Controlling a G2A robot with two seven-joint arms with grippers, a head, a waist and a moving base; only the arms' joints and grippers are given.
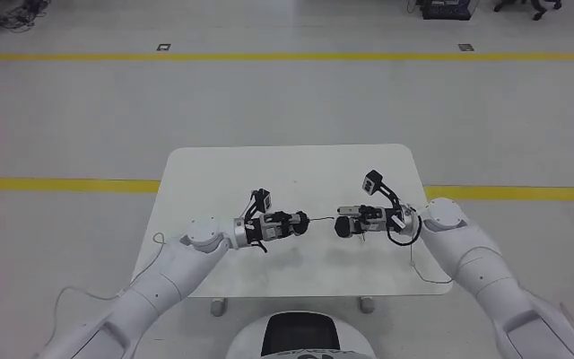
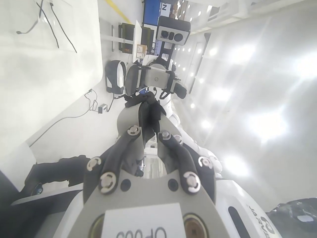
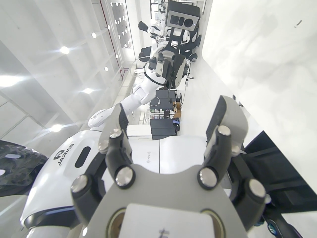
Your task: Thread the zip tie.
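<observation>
The left gripper [image 2: 149, 115], a white printed label [image 2: 141, 220] at its base, has its fingers pinched together on a thin black zip tie [image 1: 321, 218] over the white table [image 1: 269, 170]. The strap runs out ahead of its fingertips toward the right gripper [image 3: 173, 108]. That gripper faces it with jaws spread wide and nothing between them, while loose black ties [image 2: 55, 29] lie on the table off to the left gripper's side.
</observation>
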